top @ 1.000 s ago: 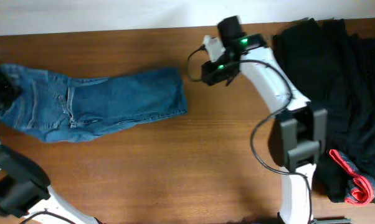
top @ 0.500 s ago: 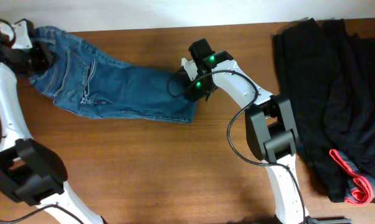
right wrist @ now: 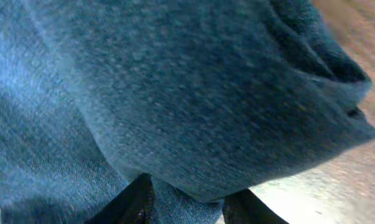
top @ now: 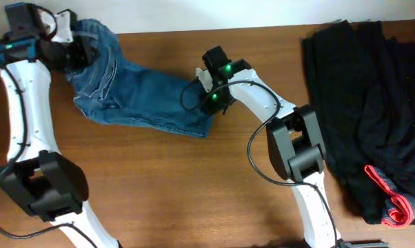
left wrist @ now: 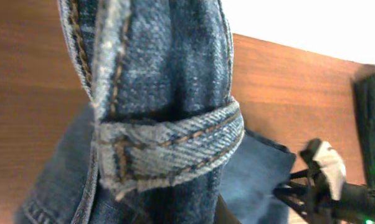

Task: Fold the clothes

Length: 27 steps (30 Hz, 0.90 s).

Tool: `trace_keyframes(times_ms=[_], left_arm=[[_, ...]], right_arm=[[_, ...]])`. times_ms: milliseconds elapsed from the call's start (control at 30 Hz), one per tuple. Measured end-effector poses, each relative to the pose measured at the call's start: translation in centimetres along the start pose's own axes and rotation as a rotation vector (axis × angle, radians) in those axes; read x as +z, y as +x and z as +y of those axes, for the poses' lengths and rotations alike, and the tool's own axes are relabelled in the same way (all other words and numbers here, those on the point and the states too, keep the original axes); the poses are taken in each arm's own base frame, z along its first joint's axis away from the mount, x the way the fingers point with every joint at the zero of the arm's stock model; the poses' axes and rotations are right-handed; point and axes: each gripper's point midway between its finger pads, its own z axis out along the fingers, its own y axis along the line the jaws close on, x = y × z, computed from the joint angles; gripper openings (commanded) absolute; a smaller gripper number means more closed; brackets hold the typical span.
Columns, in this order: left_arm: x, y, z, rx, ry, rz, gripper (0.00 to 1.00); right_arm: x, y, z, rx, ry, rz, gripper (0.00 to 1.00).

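Two grips on jeans [top: 135,96]: left fingers [top: 80,52] clamped on waistband [left wrist: 169,143], right fingers [right wrist: 132,200] clamped on leg hem [top: 197,124], likely tensioning garment for folding.

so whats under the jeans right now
Wooden table shows all round the jeans, so they seem to lie on that. Anything beneath the denim itself is covered and cannot be seen.

At the far-left corner, the left gripper [top: 75,49] has its fingertips buried in the bunched jeans [top: 145,96]; its wrist view shows denim and the table. Blurred denim fills the right wrist view, with the right gripper [top: 209,103] tips at the bottom edge. The black heap [top: 373,103] runs off the right edge.
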Motion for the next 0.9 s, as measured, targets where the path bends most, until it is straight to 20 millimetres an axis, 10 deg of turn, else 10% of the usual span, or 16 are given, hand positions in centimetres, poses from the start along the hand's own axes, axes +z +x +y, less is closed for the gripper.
trace_keyframes(times_ms=[700,900], left_arm=[[3.9,3.5,-8.6,0.159,-0.018,0.119,0.01],[4.4,4.1,-10.1,0.190,-0.013,0.133,0.01]], right_arm=[[0.0,0.5,2.5,0.074,-0.026,0.027,0.61],[-4.3,-0.6,1.3,0.106,-0.018,-0.034,0.66]])
